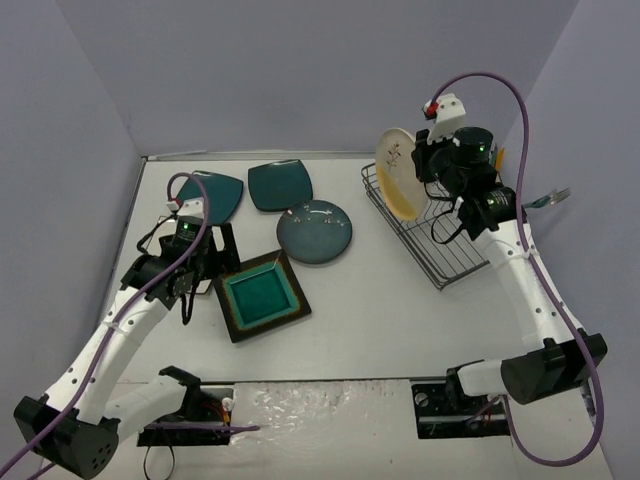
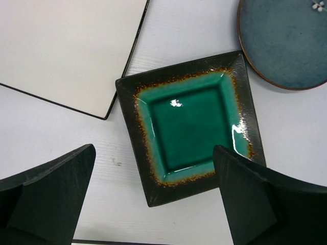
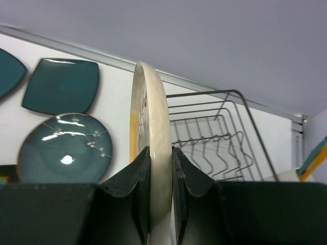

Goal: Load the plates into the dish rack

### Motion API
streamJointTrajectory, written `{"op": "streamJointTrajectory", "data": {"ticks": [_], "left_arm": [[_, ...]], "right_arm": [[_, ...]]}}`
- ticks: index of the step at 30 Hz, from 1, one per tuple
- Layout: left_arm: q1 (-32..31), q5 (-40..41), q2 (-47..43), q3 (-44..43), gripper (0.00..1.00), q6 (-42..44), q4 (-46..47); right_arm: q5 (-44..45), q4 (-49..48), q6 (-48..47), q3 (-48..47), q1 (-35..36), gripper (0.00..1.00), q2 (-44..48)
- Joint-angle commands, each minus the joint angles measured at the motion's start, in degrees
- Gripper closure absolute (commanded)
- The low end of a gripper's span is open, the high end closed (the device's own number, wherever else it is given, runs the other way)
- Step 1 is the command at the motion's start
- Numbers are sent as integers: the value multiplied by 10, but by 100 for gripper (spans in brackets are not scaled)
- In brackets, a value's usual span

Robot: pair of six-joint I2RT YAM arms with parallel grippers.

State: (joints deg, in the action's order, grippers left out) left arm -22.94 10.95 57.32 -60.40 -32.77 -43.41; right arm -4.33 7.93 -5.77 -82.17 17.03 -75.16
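— Start on the left. What is the left gripper (image 2: 154,149) doing?

— It hangs over the table (image 1: 380,330) with its jaws spread wide and nothing between them. Directly below lies the brown-rimmed teal plate (image 2: 190,125), flat. The white square plate (image 2: 61,46) is just beside that one, to its far left, with its edge touching that plate's corner.

— Any risk there?

— A flat plate on a smooth top gives the gripper little edge to catch (my judgement, not something I can see). A careless descent could shove it into the white one, or into the blue-grey round plate (image 1: 314,231) near its far right corner.

— And farther back?

— The first dark teal plate (image 1: 212,193) and the second dark teal plate (image 1: 279,186) lie flat, side by side, at the far edge.

— Now the right.

— The right gripper (image 3: 161,150) is pinched tight on the rim of the cream-and-yellow plate (image 1: 397,172). It holds the plate on edge over the far left end of the dish rack (image 1: 452,258). I cannot tell whether the plate touches the rack.

— What could spoil it?

— The plate has to drop between two of the wavy dividers (image 3: 207,139). If it lands on a crest, or comes down tilted, it may skid or twist in the pinch. Letting go before the lower rim is seated would let it topple, perhaps out over the rack's left side.
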Motion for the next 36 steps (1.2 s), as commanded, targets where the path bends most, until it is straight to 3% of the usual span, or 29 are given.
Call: {"op": "streamJointTrajectory", "data": {"ticks": [1,12,21,36], "left_arm": [[16,17,-15,5,3,49,22],[44,47,-51,79,3,111,70],[61,52,-56,101,3,118,105],[84,43,-49,104,3,122,114]], "right_arm": [[-87,-111,-83,-98,-79,100,-34],[-187,-133,-169,-167,-219,100,-157],[-161,-140,-240,-193,-231,100,-208],[-159,-170,-283,-188,-234,100,-231]]}}
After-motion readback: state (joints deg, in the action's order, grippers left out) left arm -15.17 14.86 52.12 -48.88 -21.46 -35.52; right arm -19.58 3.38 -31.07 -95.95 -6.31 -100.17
